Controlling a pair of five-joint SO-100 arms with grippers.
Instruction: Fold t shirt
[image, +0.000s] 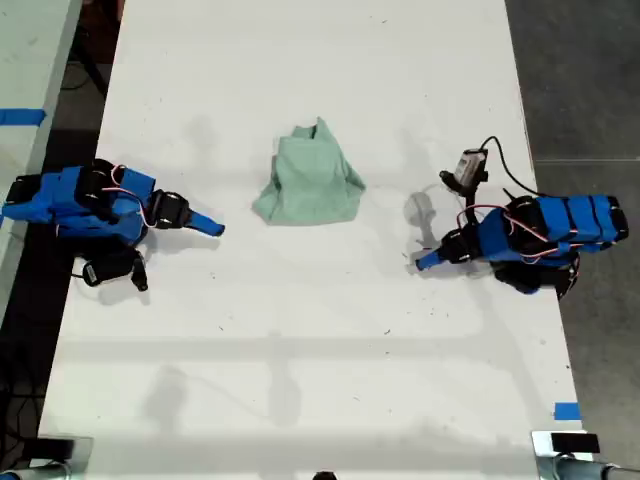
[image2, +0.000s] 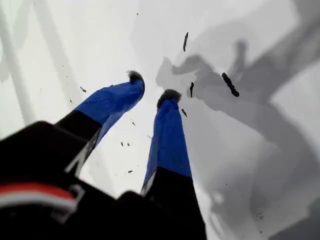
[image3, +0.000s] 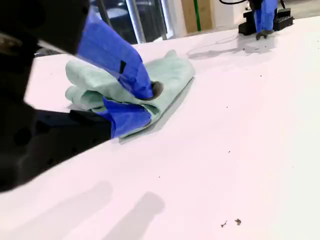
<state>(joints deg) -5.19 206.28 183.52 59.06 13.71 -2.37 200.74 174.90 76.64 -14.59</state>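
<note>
The shirt (image: 310, 180) lies bundled and wrinkled on the white table (image: 300, 380), a little above the middle of the exterior view, between the two arms and touched by neither. Its wider, flatter end points toward the bottom of that view, and a narrower bunched part points toward the top. In the second wrist view the shirt (image3: 170, 75) shows as a folded heap with stacked layers at one end.

My second gripper (image: 205, 226) is the one at the exterior view's left. It is low over the table, pointing toward the shirt and near it. Its wrist view looks past the shirt to the other arm at the far side of the table. In that view my second gripper (image3: 150, 102) has its blue jaws nearly shut, with nothing between them, though the shirt behind makes the tips hard to read.

My first gripper (image: 428, 260) is at the exterior view's right, also low and aimed at the shirt, a bit farther from it. In its own view my first gripper (image2: 152, 86) has its jaws slightly apart, empty, over bare table with grey shadows and a few dark specks.
</note>
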